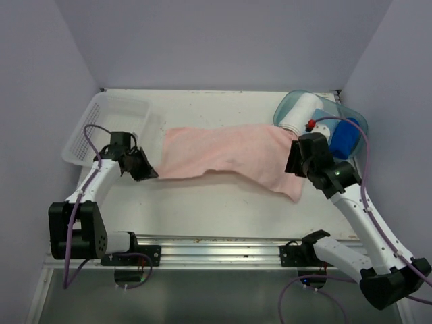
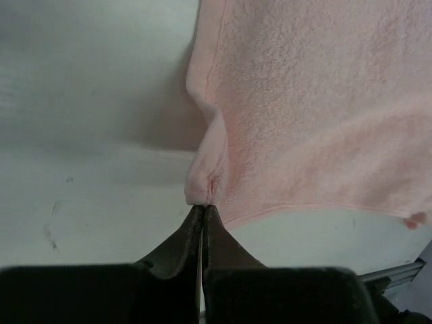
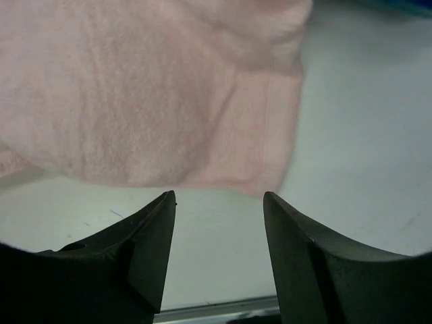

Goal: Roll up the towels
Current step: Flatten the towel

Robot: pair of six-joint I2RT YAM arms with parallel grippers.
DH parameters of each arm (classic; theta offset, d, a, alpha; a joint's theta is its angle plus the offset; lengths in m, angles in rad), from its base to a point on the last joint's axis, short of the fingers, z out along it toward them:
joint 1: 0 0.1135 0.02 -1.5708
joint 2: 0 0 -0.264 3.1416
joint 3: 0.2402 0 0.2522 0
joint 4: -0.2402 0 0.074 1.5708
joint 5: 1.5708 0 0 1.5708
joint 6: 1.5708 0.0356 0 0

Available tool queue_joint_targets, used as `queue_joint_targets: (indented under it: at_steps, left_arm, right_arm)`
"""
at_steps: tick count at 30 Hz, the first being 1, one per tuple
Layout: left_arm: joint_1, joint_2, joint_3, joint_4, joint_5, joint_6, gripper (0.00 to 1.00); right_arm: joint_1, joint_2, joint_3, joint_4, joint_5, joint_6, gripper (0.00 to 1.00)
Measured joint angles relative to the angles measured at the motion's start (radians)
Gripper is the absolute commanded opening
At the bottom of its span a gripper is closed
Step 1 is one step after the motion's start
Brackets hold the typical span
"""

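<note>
White table holds pink towel; left gripper pinches its eight-o'clock corner, right gripper gapes; probably flatten before rolling.

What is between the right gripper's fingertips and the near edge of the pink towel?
Only bare table. The right wrist view shows the open right gripper short of the pink towel, with nothing between them.

On the table a white basket sits left; a white towel lies in a tinted bin.
</note>
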Motion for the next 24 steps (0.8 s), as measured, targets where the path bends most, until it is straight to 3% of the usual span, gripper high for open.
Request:
queue_joint_targets:
  at_steps: [4,11,16,24]
  left_arm:
    - [0.000,-0.003,-0.075,-0.051,-0.035,0.008,0.00]
    - [0.003,-0.032,0.045,-0.056,-0.151,0.010,0.00]
    - [0.046,-0.072,0.072,-0.068,-0.225,0.007,0.00]
    - [0.082,-0.090,0.077,-0.089,-0.240,0.008,0.00]
  right_arm:
    - [0.000,0.001,-0.090,-0.127,-0.002,0.064,0.62]
    - [0.000,0.058,-0.091,-0.151,-0.002,0.156,0.66]
    - [-0.013,0.117,-0.195,-0.143,-0.025,0.252,0.68]
    - [-0.086,0.151,-0.411,-0.035,-0.187,0.352,0.64]
